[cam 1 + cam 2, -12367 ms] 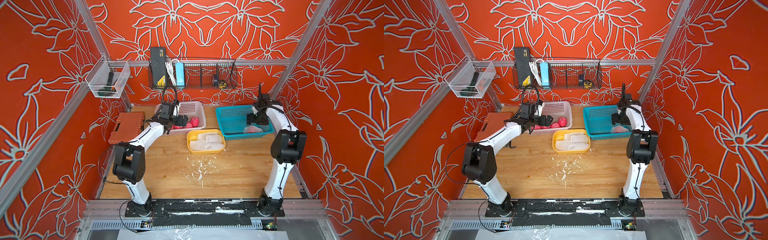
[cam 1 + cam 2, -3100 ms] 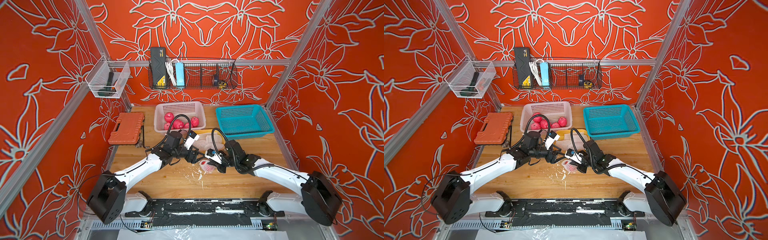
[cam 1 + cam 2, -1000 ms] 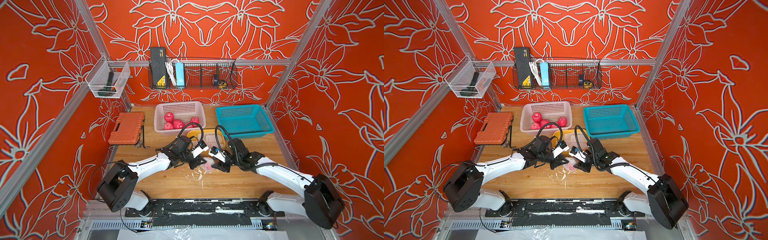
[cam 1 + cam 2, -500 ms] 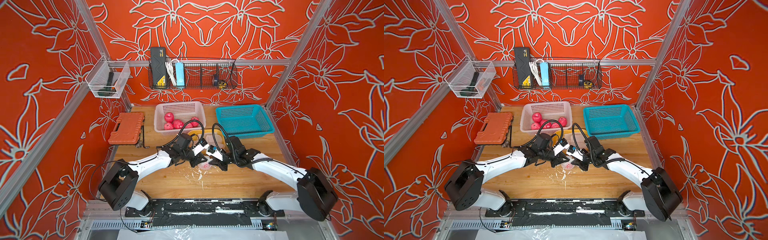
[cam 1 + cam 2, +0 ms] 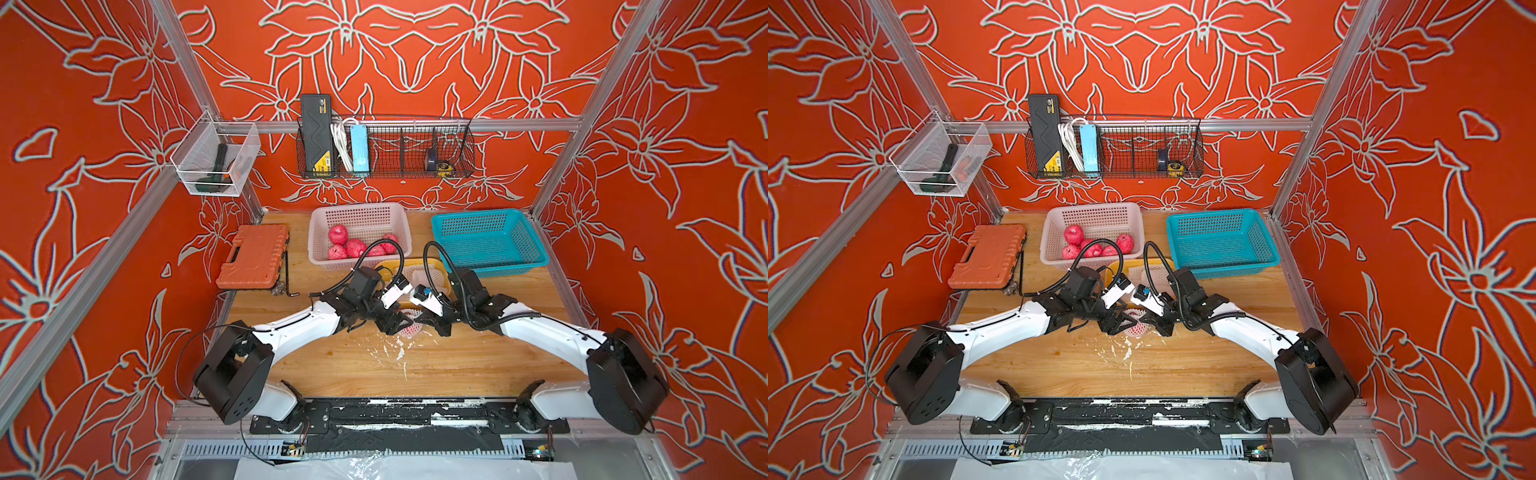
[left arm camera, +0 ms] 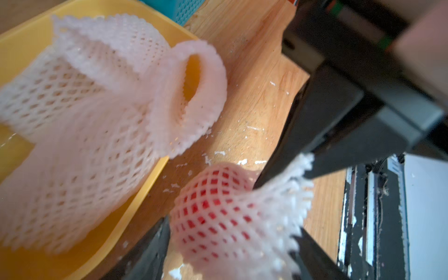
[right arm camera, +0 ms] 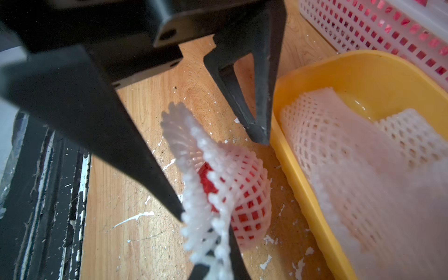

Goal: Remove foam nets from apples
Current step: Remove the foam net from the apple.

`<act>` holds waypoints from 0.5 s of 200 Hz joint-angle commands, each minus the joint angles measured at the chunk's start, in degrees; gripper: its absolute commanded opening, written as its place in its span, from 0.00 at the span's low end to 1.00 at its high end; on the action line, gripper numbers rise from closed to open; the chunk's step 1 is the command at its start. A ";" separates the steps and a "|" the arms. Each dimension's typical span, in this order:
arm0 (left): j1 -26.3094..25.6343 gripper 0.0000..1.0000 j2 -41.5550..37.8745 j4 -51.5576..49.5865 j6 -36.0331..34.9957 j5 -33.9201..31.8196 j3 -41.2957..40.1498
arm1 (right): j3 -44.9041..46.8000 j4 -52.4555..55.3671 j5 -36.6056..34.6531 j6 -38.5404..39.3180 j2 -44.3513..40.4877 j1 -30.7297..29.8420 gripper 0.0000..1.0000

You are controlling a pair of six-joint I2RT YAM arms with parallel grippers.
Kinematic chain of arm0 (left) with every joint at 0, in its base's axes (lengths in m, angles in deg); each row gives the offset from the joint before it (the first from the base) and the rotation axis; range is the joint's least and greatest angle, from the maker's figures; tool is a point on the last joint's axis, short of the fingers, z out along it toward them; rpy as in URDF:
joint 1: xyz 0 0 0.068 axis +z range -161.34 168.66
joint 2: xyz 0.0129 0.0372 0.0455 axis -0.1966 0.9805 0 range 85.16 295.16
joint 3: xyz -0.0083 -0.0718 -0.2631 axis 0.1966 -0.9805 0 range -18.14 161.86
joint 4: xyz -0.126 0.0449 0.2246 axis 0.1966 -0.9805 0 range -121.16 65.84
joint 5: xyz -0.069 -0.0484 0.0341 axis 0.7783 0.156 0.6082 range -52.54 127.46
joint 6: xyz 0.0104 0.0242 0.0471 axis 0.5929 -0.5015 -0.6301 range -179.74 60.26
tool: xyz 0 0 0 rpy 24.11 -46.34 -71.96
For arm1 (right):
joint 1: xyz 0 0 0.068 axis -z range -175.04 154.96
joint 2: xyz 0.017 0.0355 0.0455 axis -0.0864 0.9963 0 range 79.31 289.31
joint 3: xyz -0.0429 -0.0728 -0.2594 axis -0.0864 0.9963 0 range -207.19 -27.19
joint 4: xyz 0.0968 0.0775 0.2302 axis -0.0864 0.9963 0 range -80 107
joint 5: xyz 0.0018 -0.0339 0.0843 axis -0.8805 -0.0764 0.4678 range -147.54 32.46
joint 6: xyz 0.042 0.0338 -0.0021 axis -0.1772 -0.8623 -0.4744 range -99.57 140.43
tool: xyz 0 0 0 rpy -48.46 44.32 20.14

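One apple [image 7: 206, 179] in its foam net [image 6: 218, 213] lies on the wooden table in front of the yellow tray. My left gripper [image 6: 232, 232] is open, one finger on each side of the netted apple [image 5: 409, 329]. My right gripper [image 7: 219, 263] is shut on the net's frilled loose end [image 7: 194, 169], which is drawn out away from the fruit. In both top views the two grippers [image 5: 1117, 322] [image 5: 1152, 322] meet over it. Several bare apples [image 5: 353, 247] sit in the pink basket [image 5: 320, 232]. Several empty foam nets [image 6: 97, 121] fill the yellow tray [image 7: 303, 194].
An empty teal basket [image 5: 490, 241] stands at the back right. An orange tool case [image 5: 253, 255] and a hex key [image 5: 287, 276] lie at the back left. White foam flakes [image 5: 399, 353] litter the wood in front of the grippers. A wire rack [image 5: 386, 149] hangs on the back wall.
My left gripper was shut and now stands open around the netted apple. My right gripper has shut on the net's loose end. Both arms stay over the same spot.
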 commanded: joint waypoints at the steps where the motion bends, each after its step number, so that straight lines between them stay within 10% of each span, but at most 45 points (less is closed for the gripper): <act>1: 0.77 0.78 -1.74 0.34 -0.27 0.12 -1.57 | 0.03 -1.60 1.40 -0.10 -1.00 0.12 0.00; 44: 0.69 0.83 0.69 2.53 0.13 1.97 -2.26 | -3.41 2.16 4.50 0.98 1.18 0.14 0.00; 100: 0.69 0.58 3.40 5.10 0.44 6.92 -0.46 | -4.57 2.81 5.21 0.54 1.56 0.14 0.00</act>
